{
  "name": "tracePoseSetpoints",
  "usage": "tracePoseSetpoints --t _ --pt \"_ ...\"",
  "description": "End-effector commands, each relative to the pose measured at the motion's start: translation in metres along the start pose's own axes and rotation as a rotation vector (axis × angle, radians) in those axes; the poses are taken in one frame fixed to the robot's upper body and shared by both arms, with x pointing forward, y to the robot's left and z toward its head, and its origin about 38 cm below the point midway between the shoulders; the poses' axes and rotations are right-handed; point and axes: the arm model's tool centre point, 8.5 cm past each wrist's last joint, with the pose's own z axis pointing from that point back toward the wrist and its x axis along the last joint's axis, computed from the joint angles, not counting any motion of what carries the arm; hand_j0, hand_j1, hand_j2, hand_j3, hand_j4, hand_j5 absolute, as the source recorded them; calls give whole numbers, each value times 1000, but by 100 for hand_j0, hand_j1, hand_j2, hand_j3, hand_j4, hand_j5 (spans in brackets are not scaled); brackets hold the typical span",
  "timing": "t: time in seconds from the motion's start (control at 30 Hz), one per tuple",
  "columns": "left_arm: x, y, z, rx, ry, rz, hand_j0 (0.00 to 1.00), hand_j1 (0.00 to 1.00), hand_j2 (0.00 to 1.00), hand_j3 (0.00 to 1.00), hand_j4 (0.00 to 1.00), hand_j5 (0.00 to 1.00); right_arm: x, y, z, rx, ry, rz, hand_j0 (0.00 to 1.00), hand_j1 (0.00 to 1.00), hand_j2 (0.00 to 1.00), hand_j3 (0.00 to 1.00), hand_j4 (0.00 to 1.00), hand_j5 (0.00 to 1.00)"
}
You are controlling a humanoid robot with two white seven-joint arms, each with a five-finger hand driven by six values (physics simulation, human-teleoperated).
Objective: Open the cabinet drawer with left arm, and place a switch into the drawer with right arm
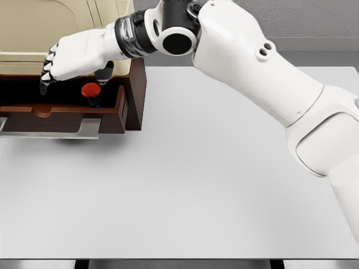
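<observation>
The dark wooden drawer (pixel 67 115) of the cabinet (pixel 33 33) at the upper left stands pulled out, its metal handle (pixel 53 128) facing me. Inside it, near the right wall, rests the switch (pixel 91 91), a red button on a dark body. My right arm reaches across from the right edge, and my right hand (pixel 73 70) hovers palm down over the drawer. Its fingers (pixel 47 68) are spread and point down-left, holding nothing. The thumb tip hangs just above the switch, slightly apart from it. The left arm is out of sight.
The cabinet has a cream upper body over a dark brown base and sits at the far left of a white table (pixel 185 185). The table's front edge runs along the bottom of the picture.
</observation>
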Motion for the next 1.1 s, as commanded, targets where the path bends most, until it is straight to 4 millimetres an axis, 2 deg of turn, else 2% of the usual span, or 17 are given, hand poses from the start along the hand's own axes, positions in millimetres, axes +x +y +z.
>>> tracePoseSetpoints --t 0.0,0.1,0.13,0.17,0.2,0.23,0.27,0.33,0.37,0.43,0.5,0.7,0.77,0.9,1.07 --pt "0 0 -1 1 -3 7 100 100 100 100 100 100 18 -16 7 -41 -39 57 100 100 100 100 100 100" --pt "6 1 -4 -3 -21 -6 100 100 100 100 100 100 13 -10 75 -116 30 88 100 100 100 100 100 100" --pt "8 2 -6 -5 -36 -13 100 100 100 100 100 100 7 0 107 -123 81 88 100 100 100 100 100 100" --pt "9 2 -6 -5 -47 -21 100 100 100 100 100 100 4 3 145 -146 141 95 100 100 100 100 100 100" --pt "10 2 -7 -4 -52 -24 100 100 100 100 100 100 -1 19 186 -168 203 56 100 100 100 100 100 100" --pt "11 2 -7 -5 -54 -28 100 100 100 100 100 100 -6 33 235 -202 283 3 100 100 100 100 100 100" --pt "12 3 -12 -10 -67 -33 100 100 100 100 100 100 -7 55 264 -218 332 -63 100 100 100 100 100 100" --pt "15 3 -24 -28 -94 -37 100 100 100 100 100 100 2 139 302 -121 429 -233 100 100 100 100 100 100" --pt "18 4 -34 -42 -114 -42 100 100 100 100 100 100 9 176 322 -119 488 -318 100 100 100 100 100 100" --pt "21 4 -46 -62 -142 -47 100 100 100 100 100 100 15 205 332 -109 534 -381 100 100 100 100 100 100" --pt "25 3 -58 -81 -168 -50 100 100 100 100 100 100 17 213 331 -98 534 -396 100 100 100 100 100 100" --pt "40 -1 -97 -141 -261 -65 100 100 100 100 100 100 19 217 339 -72 548 -398 100 100 100 100 100 100" --pt "50 -6 -124 -187 -319 -67 100 100 100 100 100 100 20 217 340 -71 549 -398 100 100 100 100 100 100" --pt "56 -15 -142 -226 -359 -61 100 100 100 100 100 100 20 216 338 -69 546 -397 100 100 100 100 100 100" --pt "57 -17 -146 -234 -366 -59 100 100 100 100 100 100 20 218 336 -65 540 -399 100 100 100 100 100 100"
